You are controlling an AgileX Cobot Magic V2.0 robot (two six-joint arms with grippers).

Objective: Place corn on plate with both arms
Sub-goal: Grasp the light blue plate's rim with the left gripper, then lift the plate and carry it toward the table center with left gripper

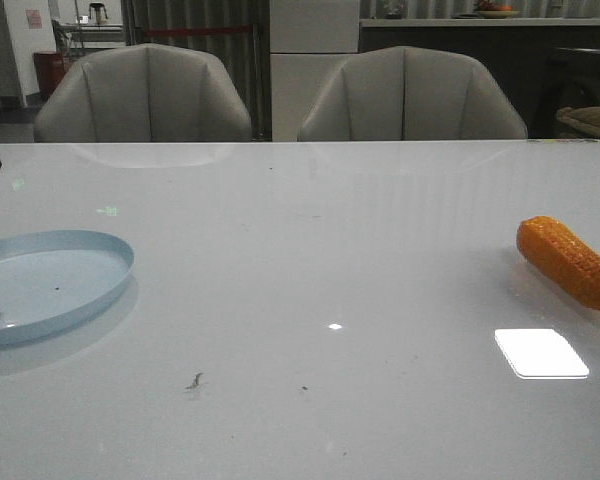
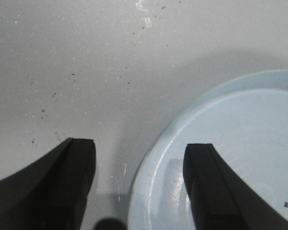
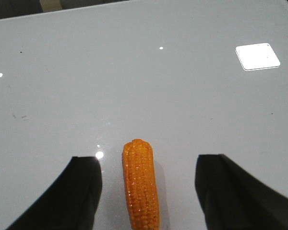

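Note:
The orange-yellow corn (image 1: 568, 262) lies on the white table at the far right, its length running toward the edge. In the right wrist view the corn (image 3: 141, 184) sits between the wide-apart fingers of my right gripper (image 3: 149, 165), which is open and touches nothing. The pale blue plate (image 1: 70, 252) rests at the table's left edge. My left gripper (image 2: 140, 148) is open just above the plate's rim (image 2: 156, 158), one finger over the plate, the other over bare table. Only a bit of my left gripper shows in the front view.
The white table (image 1: 310, 260) carries a bright square light reflection (image 1: 541, 353) near the corn and a few dark specks (image 1: 194, 381) in front. Two grey chairs (image 1: 145, 95) stand behind the far edge.

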